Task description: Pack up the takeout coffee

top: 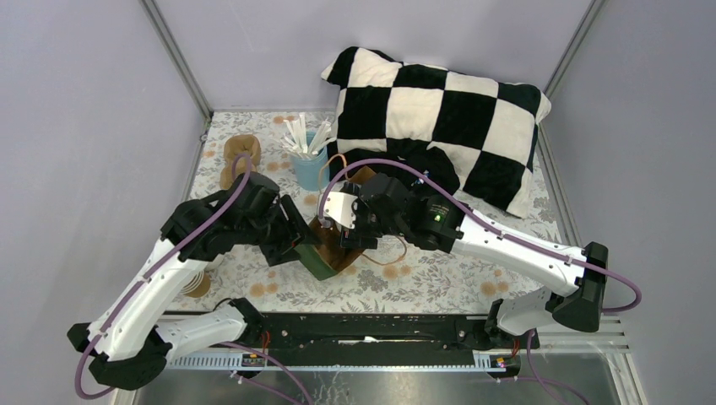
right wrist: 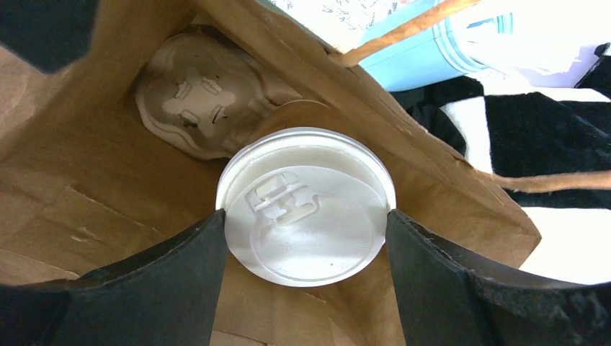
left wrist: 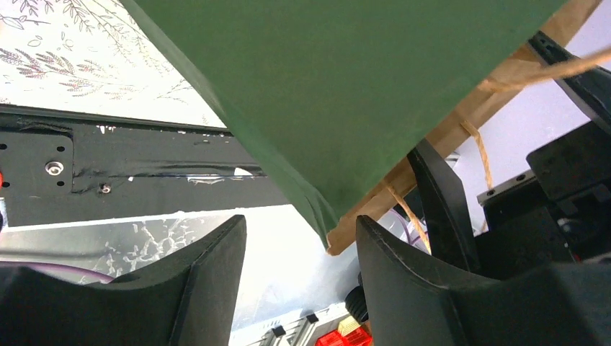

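Note:
The takeout coffee (right wrist: 306,209), a brown cup with a round off-white lid, is inside the open green bag (top: 325,263), whose inside is brown (right wrist: 94,166). My right gripper (right wrist: 306,238) is shut on the lid's rim, one finger on each side, and reaches into the bag's mouth (top: 353,232). A brown pulp cup carrier (right wrist: 194,101) lies deeper in the bag, beside the cup. My left gripper (left wrist: 301,274) is open at the bag's green outer side (left wrist: 346,86), with the bag's rim corner just above the gap. In the top view it is left of the bag (top: 302,240).
A blue holder with white sticks (top: 309,164) stands behind the bag. A black-and-white checked pillow (top: 439,118) fills the back right. Brown pulp pieces (top: 241,156) lie at the back left. A brown cup stack (top: 198,285) shows under the left arm. The bag's twine handle (top: 384,253) hangs right.

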`<state>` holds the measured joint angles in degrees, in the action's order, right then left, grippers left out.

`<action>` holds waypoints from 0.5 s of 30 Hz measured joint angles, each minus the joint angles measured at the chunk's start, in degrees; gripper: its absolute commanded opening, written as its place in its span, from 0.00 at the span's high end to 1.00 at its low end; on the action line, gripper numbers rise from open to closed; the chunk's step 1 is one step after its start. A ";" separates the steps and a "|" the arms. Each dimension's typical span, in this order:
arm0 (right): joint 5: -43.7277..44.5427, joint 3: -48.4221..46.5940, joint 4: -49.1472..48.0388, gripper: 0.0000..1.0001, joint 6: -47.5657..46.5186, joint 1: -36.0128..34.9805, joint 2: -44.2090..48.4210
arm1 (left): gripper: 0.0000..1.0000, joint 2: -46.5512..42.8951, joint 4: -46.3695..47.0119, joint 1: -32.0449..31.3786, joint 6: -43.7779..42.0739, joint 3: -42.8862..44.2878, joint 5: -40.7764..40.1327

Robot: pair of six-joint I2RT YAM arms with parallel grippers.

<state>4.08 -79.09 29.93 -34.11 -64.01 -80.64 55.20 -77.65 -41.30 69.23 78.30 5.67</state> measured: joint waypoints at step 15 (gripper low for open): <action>-0.28 1.16 1.11 0.47 -2.75 0.00 1.16 | 0.80 14.27 -1.49 -11.58 0.61 9.22 -15.87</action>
<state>3.79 -77.93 31.05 -36.86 -64.01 -79.48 69.47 -79.13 -52.88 69.84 87.53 -10.20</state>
